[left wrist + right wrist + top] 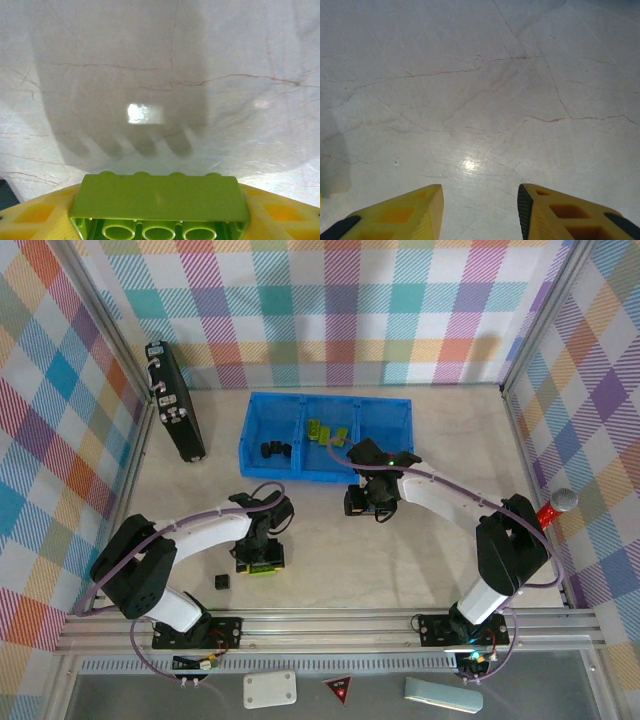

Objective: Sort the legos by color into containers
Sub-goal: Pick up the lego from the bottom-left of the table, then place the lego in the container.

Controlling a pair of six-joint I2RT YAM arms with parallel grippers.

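The blue tray (247, 435) stands on the far half of the surface (420, 550). A narrow bare strip lies behind it and a wide open area lies on its near side. To the left of the tray, along the side wall, lies a black case (176, 402).

The right gripper (360, 504) hangs just in front of the tray's near wall, right of its middle. Its yellow fingers (410, 212) are spread apart with nothing between them, above the bare marbled surface. The left gripper (260, 562) is farther out on the near side of the tray, well apart from it, opposite its left end. Its fingers (282, 212) are closed on a lime-green brick (159, 200), whose studs show along the far edge. One black cube (222, 581) lies on the surface near this gripper, on the side away from the tray.

In the tray, the left compartment (275, 418) holds a few black cubes (275, 450). The middle compartment (332, 406) holds several green bricks (325, 430). The right compartment (385, 425) shows its blue floor.

Checkered cloth walls (330, 300) in many colours close the surface on three sides.
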